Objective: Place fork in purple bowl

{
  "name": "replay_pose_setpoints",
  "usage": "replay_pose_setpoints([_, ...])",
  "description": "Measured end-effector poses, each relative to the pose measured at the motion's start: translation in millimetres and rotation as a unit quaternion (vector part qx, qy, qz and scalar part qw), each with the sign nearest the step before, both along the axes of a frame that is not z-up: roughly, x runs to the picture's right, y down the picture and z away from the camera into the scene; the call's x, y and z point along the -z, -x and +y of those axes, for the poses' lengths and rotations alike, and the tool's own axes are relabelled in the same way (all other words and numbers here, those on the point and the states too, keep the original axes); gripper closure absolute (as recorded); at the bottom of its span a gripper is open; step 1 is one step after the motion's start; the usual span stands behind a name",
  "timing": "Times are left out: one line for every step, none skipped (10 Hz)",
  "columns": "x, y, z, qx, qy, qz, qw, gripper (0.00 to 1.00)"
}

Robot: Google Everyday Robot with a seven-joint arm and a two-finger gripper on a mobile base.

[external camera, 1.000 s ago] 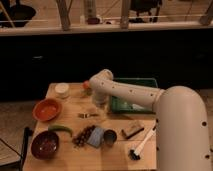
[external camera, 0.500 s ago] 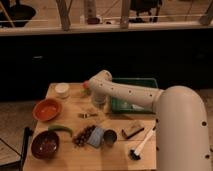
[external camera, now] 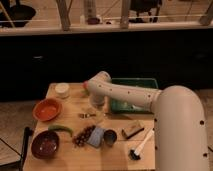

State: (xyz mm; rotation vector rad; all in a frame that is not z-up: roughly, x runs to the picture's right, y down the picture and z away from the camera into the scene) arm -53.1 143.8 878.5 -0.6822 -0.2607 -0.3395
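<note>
Nearest, at the wooden table's [external camera: 75, 159] left front corner, sits the one purple bowl [external camera: 45, 144], round, dark maroon and glossy inside. Far to its right on the same near edge lies a single brush [external camera: 140, 145] with a slim white handle and a black head. Just right of the purple bowl and slightly farther back are a dark red knobbly cluster [external camera: 82, 136], a blue-grey folded piece [external camera: 96, 135] and one small metal cup [external camera: 110, 137], close together in a row. A smooth, curved green pod [external camera: 61, 129] lies just behind the bowl. The fork [external camera: 87, 115], small, slim and shiny, lies flat on the table behind and to the right of the purple bowl, well apart from it. The gripper [external camera: 95, 107] hangs close above the fork at the end of the thick, smooth white arm [external camera: 135, 97]; it is open and grips nothing. Straight behind the purple bowl is a second bowl, the orange bowl [external camera: 48, 109], then a round white tub [external camera: 62, 90]. Farthest right stands a rectangular green tray [external camera: 131, 85].
</note>
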Motion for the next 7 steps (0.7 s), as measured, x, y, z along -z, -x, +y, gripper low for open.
replay_pose_setpoints([-2.2,3,2,0.002,0.002,-0.003,1.0,0.2])
replay_pose_setpoints([-4.6,6,3,0.003,0.004,-0.005,1.0,0.2])
replay_pose_setpoints([-7.0,6,4,0.003,0.006,-0.006,1.0,0.2])
replay_pose_setpoints([-9.6,7,6,0.003,0.008,-0.007,0.9999,0.2])
replay_pose_setpoints([-11.4,10,8,0.005,0.009,-0.01,0.9999,0.25])
replay_pose_setpoints([-12.9,13,9,0.007,0.011,-0.011,0.9999,0.33])
replay_pose_setpoints([-14.8,16,11,0.008,0.012,-0.012,0.9998,0.41])
